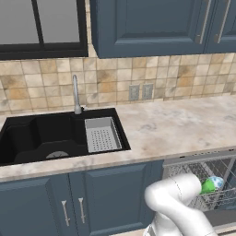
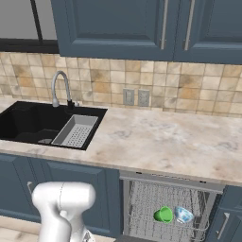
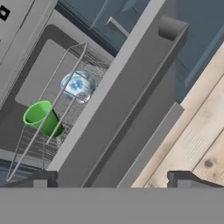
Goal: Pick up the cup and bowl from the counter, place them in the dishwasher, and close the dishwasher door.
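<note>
The green cup point(image 2: 164, 214) lies on its side in the dishwasher's wire rack point(image 2: 142, 203), with the pale blue-white bowl point(image 2: 184, 215) right beside it. In the hand view the cup point(image 3: 42, 118) and the bowl point(image 3: 78, 85) rest in the same rack at the left. The grey dishwasher door point(image 3: 131, 113) stands open and runs across the middle of that view, its handle point(image 3: 172, 27) at the top. My gripper point(image 3: 113, 178) is open and holds nothing, close to the door's edge above the wooden floor. The cup point(image 1: 208, 185) and bowl point(image 1: 217, 181) peek out past my arm point(image 1: 179, 203).
The beige counter point(image 2: 165, 142) runs above the dishwasher, with the black double sink point(image 1: 46, 133), a grey strainer tray point(image 1: 101, 133) and a tap point(image 1: 76, 94) at the left. Blue cabinet doors point(image 1: 106, 198) flank the dishwasher. Wooden floor point(image 3: 197, 140) lies beside the door.
</note>
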